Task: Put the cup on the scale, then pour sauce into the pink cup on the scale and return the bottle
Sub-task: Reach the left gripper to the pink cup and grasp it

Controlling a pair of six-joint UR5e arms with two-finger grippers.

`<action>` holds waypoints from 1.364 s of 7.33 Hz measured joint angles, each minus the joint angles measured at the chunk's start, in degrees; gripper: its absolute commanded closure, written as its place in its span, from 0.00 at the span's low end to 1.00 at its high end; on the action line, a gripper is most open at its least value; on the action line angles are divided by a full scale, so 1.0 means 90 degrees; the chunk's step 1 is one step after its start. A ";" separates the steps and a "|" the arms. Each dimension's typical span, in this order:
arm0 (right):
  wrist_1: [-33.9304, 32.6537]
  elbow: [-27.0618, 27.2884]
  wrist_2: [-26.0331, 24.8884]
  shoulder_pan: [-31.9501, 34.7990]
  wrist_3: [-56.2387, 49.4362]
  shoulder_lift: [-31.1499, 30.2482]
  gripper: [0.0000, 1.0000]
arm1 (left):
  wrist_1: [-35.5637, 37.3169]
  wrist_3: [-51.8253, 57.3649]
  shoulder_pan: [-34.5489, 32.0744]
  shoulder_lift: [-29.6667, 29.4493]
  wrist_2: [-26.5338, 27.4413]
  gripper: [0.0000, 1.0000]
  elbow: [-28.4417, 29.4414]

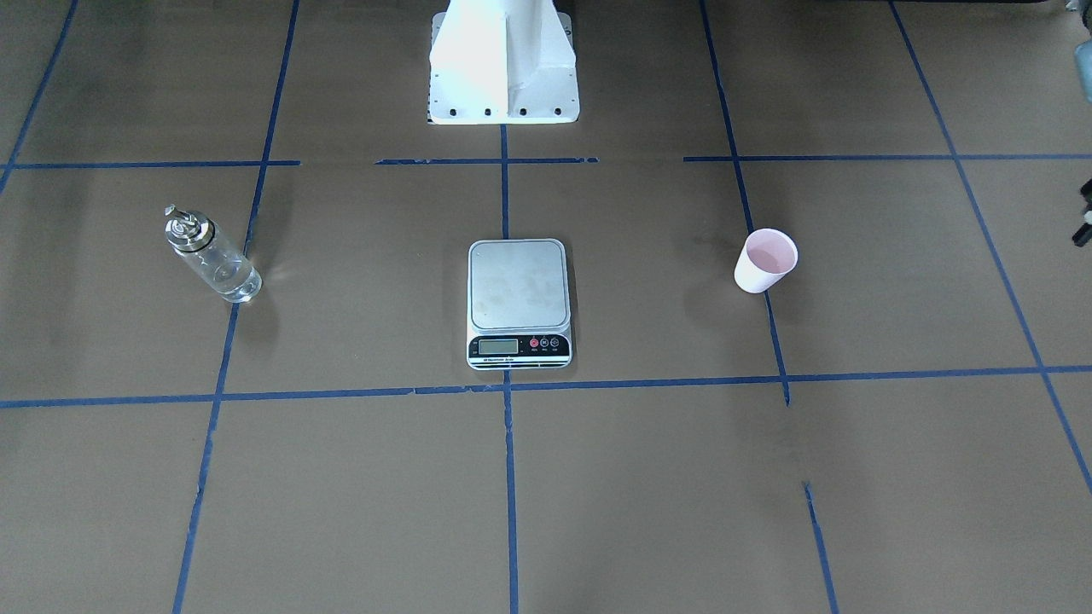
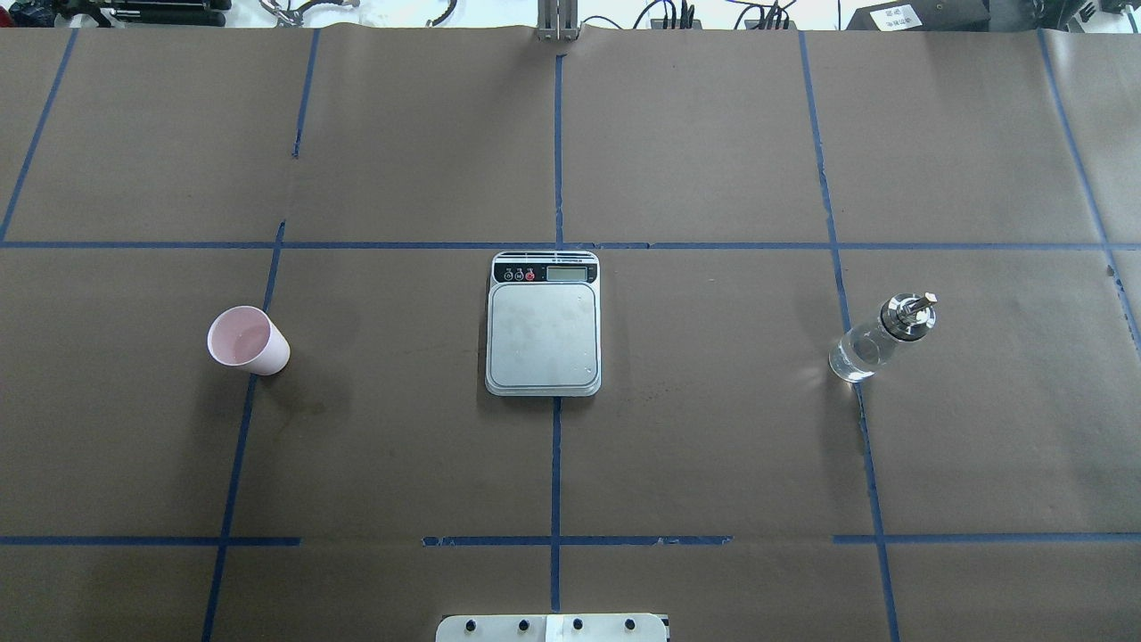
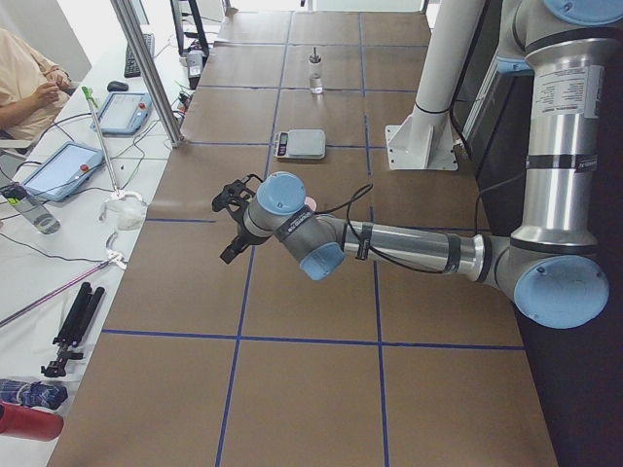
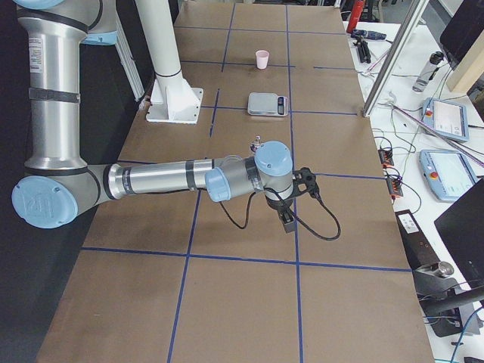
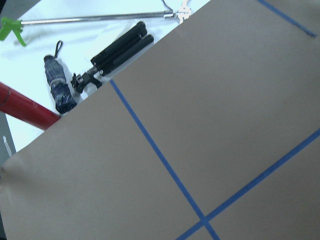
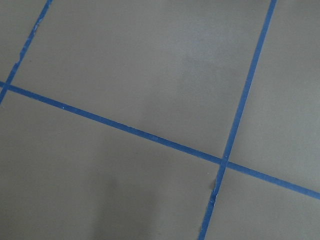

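overhead, front: opposed, share scale (image 2: 543, 334) | sides: endwise | wrists: close, seemingly facing table (image 6: 150, 60)

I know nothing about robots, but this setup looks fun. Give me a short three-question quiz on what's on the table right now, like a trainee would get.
1. True or false: the cup already stands on the scale.
2. What sits between the cup and the bottle? A) a bowl B) the scale C) a spoon
3. Fill in: the cup stands on the robot's ____ side.

Key: 1 false; 2 B; 3 left.
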 measured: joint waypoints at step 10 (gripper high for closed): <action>0.0064 0.0054 0.0017 -0.0082 0.0332 -0.0012 0.00 | 0.1425 -0.6034 0.4674 0.0069 0.3422 0.72 -0.1467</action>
